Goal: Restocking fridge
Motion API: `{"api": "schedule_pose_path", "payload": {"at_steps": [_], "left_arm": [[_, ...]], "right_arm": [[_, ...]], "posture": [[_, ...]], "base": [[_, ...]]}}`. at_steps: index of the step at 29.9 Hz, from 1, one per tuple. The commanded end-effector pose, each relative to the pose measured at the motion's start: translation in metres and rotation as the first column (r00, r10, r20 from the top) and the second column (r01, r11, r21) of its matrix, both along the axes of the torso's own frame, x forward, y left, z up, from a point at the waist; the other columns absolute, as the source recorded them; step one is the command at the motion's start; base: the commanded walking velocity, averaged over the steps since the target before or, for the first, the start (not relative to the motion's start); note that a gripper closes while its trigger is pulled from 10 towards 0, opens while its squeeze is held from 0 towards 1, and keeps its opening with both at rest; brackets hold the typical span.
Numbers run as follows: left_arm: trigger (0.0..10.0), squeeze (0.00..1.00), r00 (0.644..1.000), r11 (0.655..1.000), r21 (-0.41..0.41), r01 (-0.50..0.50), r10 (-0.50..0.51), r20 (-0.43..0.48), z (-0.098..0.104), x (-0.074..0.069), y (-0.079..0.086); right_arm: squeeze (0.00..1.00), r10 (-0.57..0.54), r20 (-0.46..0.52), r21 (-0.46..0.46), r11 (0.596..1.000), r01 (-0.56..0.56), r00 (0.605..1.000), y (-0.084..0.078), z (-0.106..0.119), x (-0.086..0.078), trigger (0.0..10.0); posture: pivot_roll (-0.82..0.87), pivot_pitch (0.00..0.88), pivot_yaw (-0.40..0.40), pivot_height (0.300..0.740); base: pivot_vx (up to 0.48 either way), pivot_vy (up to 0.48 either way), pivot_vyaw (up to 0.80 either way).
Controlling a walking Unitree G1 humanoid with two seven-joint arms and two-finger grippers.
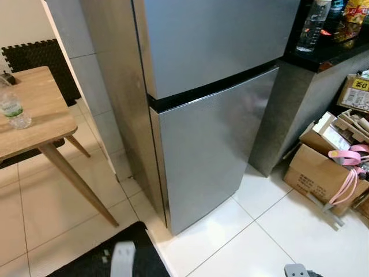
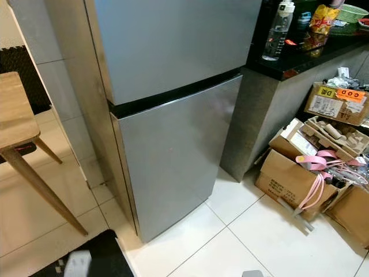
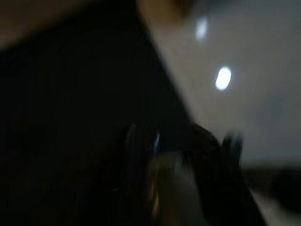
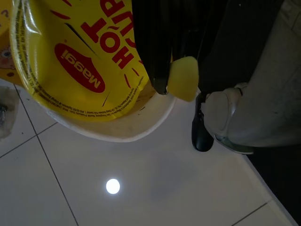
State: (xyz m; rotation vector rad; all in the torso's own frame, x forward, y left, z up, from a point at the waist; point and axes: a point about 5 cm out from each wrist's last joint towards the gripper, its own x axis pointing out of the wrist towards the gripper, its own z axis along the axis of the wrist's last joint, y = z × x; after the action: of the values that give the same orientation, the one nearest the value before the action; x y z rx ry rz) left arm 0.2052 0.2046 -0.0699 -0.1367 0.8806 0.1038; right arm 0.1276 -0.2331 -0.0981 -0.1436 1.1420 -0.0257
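Right wrist view shows the right gripper (image 4: 181,77) with its jaws clamped on a yellow noodle cup (image 4: 89,70) above the floor; the fridge (image 1: 213,115) stands shut, so nothing is stocked; left jaws I cannot tell

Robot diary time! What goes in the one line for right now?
fridge: both doors shut | right end effector: holding yellow noodle cup above tile floor | left arm: moving, view dark | water bottle: on wooden table

head views evenly bright; left wrist view dark, perhaps motion-blurred.
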Motion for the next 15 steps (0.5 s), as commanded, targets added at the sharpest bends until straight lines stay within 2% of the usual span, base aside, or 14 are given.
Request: {"api": "schedule_pose_path", "payload": {"at_steps": [1, 3, 4, 6, 7, 10, 11, 12, 13, 14, 15], "left_arm": [[10.0, 1.0, 0.997, 0.999, -0.008, -0.031, 0.031, 0.077, 0.012, 0.017, 0.009], [10.0, 1.0, 0.981, 0.999, -0.007, -0.04, 0.04, 0.191, 0.035, 0.047, 0.015], [10.0, 1.0, 0.981, 0.999, -0.007, -0.04, 0.04, 0.191, 0.035, 0.047, 0.015], [10.0, 1.0, 0.95, 0.999, -0.01, -0.043, 0.044, 0.311, 0.061, 0.074, 0.024], [10.0, 1.0, 0.95, 0.999, -0.01, -0.043, 0.044, 0.311, 0.061, 0.074, 0.024], [10.0, 1.0, 0.9, 0.999, -0.003, -0.036, 0.034, 0.434, 0.092, 0.099, 0.036], [10.0, 1.0, 0.9, 0.999, -0.003, -0.036, 0.034, 0.434, 0.092, 0.099, 0.036], [10.0, 1.0, 0.875, 0.999, -0.001, -0.042, 0.037, 0.482, 0.105, 0.108, 0.042], [10.0, 1.0, 0.829, 0.999, -0.006, -0.048, 0.043, 0.558, 0.126, 0.119, 0.051], [10.0, 1.0, 0.829, 0.999, -0.006, -0.048, 0.043, 0.558, 0.126, 0.119, 0.051], [10.0, 1.0, 0.801, 0.999, -0.009, -0.045, 0.041, 0.597, 0.137, 0.125, 0.056]], "right_arm": [[0.0, -0.001, 0.0, -0.007, 1.0, 0.001, 1.0, 0.001, -0.001, -0.003, 10.0], [0.0, -0.041, 0.018, -0.011, 0.999, 0.041, 0.999, -0.002, 0.0, -0.002, 10.0], [0.0, -0.041, 0.018, -0.011, 0.999, 0.041, 0.999, -0.002, 0.0, -0.002, 10.0], [0.0, -0.066, 0.05, -0.027, 0.997, 0.067, 0.997, -0.009, 0.004, 0.006, 10.0], [0.0, -0.066, 0.05, -0.027, 0.997, 0.067, 0.997, -0.009, 0.004, 0.006, 10.0], [0.0, -0.085, 0.095, -0.04, 0.995, 0.089, 0.992, -0.016, 0.011, 0.018, 10.0], [0.0, -0.085, 0.095, -0.04, 0.995, 0.089, 0.992, -0.016, 0.011, 0.018, 10.0], [0.0, -0.086, 0.106, -0.042, 0.995, 0.091, 0.991, -0.017, 0.012, 0.022, 10.0], [0.0, -0.084, 0.115, -0.045, 0.995, 0.089, 0.99, -0.018, 0.014, 0.025, 10.0], [0.0, -0.084, 0.115, -0.045, 0.995, 0.089, 0.99, -0.018, 0.014, 0.025, 10.0], [0.0, -0.081, 0.115, -0.045, 0.995, 0.087, 0.99, -0.017, 0.014, 0.025, 10.0]], "posture": [[-0.06, 0.0, -0.01, 0.74], [-0.06, 0.0, -0.003, 0.74], [-0.06, 0.0, -0.003, 0.74], [-0.06, 0.0, 0.005, 0.74], [-0.06, 0.0, 0.005, 0.74], [-0.05, 0.0, 0.004, 0.74], [-0.05, 0.0, 0.004, 0.74], [-0.04, 0.0, 0.004, 0.74], [-0.04, 0.0, 0.002, 0.74], [-0.04, 0.0, 0.002, 0.74], [-0.04, 0.0, 0.002, 0.74]], "base": [[0.0, 0.0, 0.0], [0.0, 0.0, 0.0], [0.0, 0.0, 0.0], [0.0, 0.0, 0.0], [0.0, 0.0, 0.0], [0.0, 0.0, 0.0], [0.0, 0.0, 0.0], [0.0, 0.0, 0.0], [0.0, 0.0, 0.0], [0.0, 0.0, 0.0], [0.0, 0.0, 0.0]]}}
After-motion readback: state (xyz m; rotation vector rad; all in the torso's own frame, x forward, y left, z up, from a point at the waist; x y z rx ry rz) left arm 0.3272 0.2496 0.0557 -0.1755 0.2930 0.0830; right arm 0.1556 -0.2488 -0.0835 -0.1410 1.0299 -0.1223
